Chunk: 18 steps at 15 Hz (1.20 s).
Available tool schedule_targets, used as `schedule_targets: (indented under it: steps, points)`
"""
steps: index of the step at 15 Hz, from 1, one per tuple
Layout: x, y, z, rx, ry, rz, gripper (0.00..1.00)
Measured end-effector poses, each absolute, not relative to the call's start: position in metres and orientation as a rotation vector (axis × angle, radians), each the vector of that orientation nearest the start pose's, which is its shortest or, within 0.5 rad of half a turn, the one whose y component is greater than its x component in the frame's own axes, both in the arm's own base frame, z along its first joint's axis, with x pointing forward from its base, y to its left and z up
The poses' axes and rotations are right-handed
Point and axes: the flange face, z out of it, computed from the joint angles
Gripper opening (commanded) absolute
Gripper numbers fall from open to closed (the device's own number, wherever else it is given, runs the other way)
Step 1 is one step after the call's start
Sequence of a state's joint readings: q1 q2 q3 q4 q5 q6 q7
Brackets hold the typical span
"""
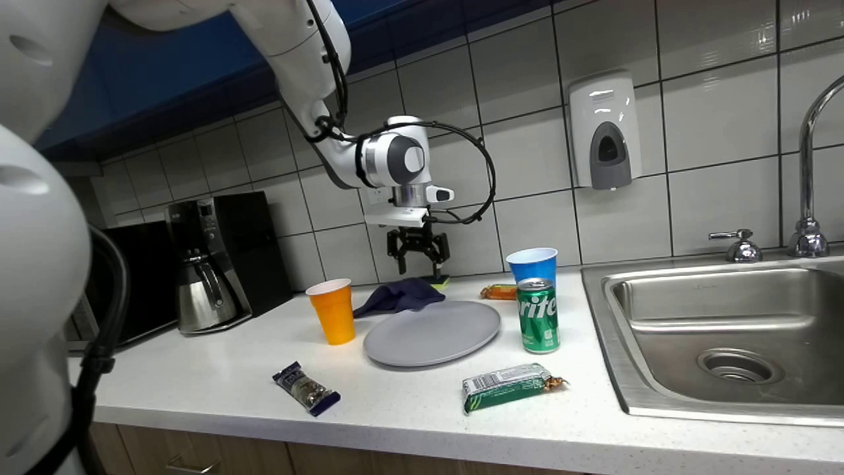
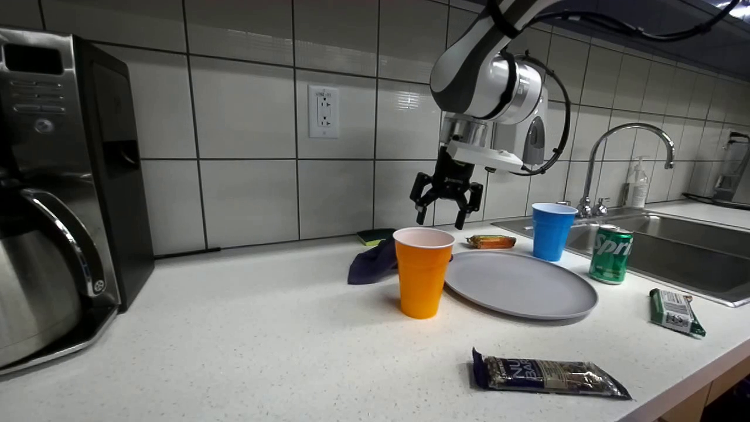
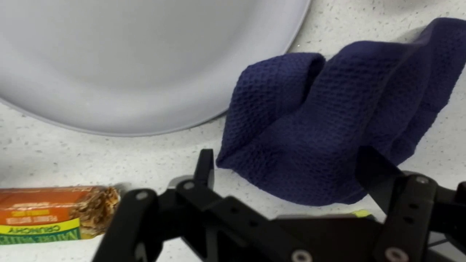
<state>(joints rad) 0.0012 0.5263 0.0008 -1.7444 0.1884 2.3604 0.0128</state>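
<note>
Soap bottle [image 2: 637, 184], one: in an exterior view, well apart from the claw [image 2: 440, 221]. Words "NUT BAR" on the dark-wrapped bar [image 2: 548, 375]: legible in an exterior view. Sink drain [image 1: 740, 367] and drawer handle [image 1: 191, 466]: in an exterior view, both well apart from the claw. Orange cup [image 2: 423, 275], one: hides part of the navy cloth [image 2: 373, 264] in an exterior view. Blue cup [image 2: 553, 231], green can [image 1: 538, 316], green-wrapped bar [image 1: 504, 387]: in both exterior views, off to one side of the claw. Lettering "CRUNCHY" on the orange-wrapped bar [image 3: 40, 214]: legible in the wrist view; bar lies just outside one finger, apart from it.

Navy cloth, one, crumpled, waffle-woven: on the surface [image 2: 246, 328] below the claw; in the wrist view it fills most of the gap between the fingers and extends past them. One edge overlaps the rim of the grey plate [image 3: 127, 72] in that view; whether they touch, cannot tell. Green-and-yellow sponge [image 2: 372, 237], one: near the cloth, mostly covered by the claw in the wrist view.

Claw, one, black: fingers spread wide and pointing down, nothing gripped between them; hangs above the surface, apart from the cloth.
</note>
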Motion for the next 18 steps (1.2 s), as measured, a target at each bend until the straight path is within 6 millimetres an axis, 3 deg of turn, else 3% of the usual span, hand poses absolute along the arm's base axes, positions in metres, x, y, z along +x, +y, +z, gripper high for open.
schedule_targets:
  steps: [8,18]
  points:
    - [0.672,-0.046,0.283,-3.126,0.341,-0.128,1.00]
    - [0.671,-0.049,0.283,-3.126,0.346,-0.123,1.00]
